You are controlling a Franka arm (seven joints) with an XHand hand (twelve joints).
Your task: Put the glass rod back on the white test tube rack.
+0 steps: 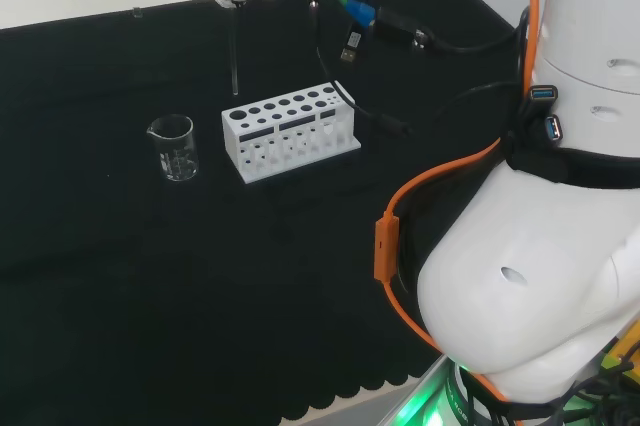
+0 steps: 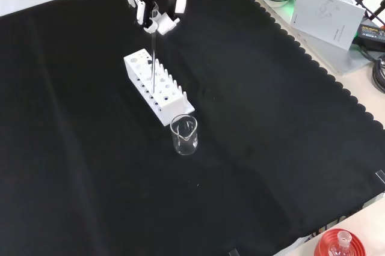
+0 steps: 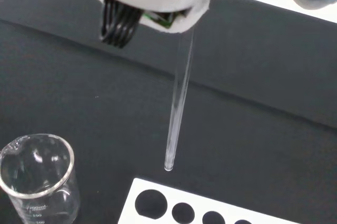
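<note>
Hand [image 2: 157, 11] pinches top of thin clear glass rod [image 1: 234, 51], hanging upright | rod tip in air above end of white holed plastic test tube rack [image 1: 290, 133], not yet in a hole | small clear glass beaker [image 1: 174, 147] stands beside rack | left: lower, release.

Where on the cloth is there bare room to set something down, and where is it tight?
Bare cloth lies wide in front of the beaker and white rack in the head view, and to their right in the front view. It is crowded at the rack, where the hand holds the glass rod upright above it, the beaker beside it.
</note>
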